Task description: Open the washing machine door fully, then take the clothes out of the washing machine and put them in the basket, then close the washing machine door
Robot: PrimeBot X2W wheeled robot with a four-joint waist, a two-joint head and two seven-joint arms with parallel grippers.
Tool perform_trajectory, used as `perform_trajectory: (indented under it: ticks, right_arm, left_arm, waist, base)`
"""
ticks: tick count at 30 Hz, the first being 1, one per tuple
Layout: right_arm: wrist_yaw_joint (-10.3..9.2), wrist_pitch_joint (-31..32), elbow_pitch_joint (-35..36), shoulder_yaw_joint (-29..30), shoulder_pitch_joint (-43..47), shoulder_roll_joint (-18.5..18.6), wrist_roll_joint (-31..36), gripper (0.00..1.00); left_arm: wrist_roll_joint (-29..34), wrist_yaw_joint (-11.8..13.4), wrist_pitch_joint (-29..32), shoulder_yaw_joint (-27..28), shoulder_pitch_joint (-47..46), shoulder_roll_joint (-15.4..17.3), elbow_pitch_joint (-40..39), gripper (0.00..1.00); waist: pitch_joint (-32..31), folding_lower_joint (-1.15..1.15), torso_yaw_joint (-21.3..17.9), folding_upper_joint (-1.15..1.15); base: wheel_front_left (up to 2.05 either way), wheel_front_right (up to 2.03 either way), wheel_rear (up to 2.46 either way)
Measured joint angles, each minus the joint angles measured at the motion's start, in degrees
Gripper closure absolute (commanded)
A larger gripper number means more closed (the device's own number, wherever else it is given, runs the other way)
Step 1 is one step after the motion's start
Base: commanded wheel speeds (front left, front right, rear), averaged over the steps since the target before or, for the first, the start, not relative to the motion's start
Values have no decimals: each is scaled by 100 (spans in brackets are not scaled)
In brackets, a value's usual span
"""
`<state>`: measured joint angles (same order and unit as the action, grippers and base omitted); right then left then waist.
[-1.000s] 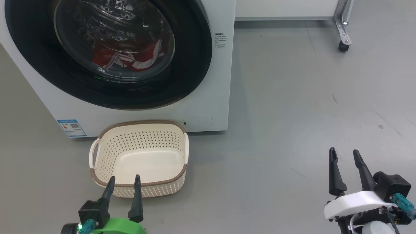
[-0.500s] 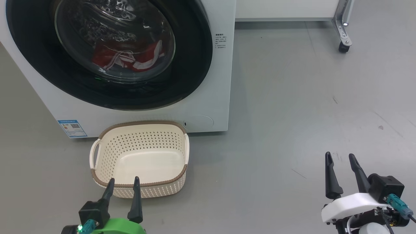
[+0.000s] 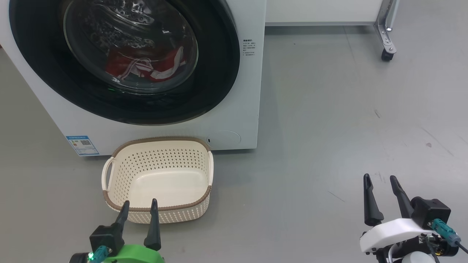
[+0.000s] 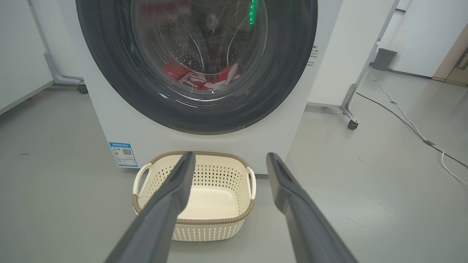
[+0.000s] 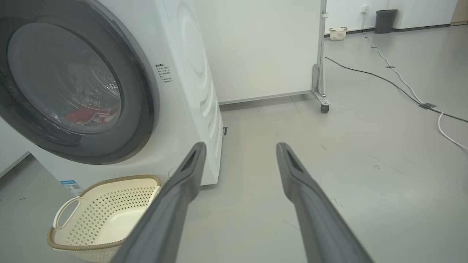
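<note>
**Laundry station: door shut, nothing in hand**

1. Door (image 3: 131,47): sitting shut against the washer (image 3: 234,120), filling the head view from 10 to 12 o'clock.
2. Clothes (image 3: 146,67): lying inside the drum, showing red through the glass.
3. Basket (image 3: 157,140): standing empty on the floor (image 3: 329,109) at 7 o'clock, just beside the washer's foot, below the door.
4. Left gripper (image 3: 140,201): hovering at the basket's near rim, jaws gaping wide, holding nothing.
5. Right gripper (image 3: 379,176): hanging at 5 o'clock, well apart from everything, jaws likewise spread and empty.

Hazards, as judged:
- The glossy rim is probably offering little purchase, so jaws may be slipping off mid-pull.
- A low reach for the door risks knocking the light basket aside.
- A door left partly open would be crowding the arm, and clothes dragged over the port's lip could be landing on the floor instead.
</note>
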<state>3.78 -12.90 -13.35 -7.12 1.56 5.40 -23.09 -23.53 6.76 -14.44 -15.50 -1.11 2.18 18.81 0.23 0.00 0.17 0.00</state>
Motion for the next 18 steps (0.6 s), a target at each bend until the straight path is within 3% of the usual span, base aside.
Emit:
perform_trajectory:
  ticks: [18]
  right_arm:
    - [-40,0,-93,-16,-59,-1,0,0]
  left_arm:
    - [0,0,0,20,-10,0,92,0]
  waist:
    - [-6,0,11,0]
  base:
    - [0,0,0]
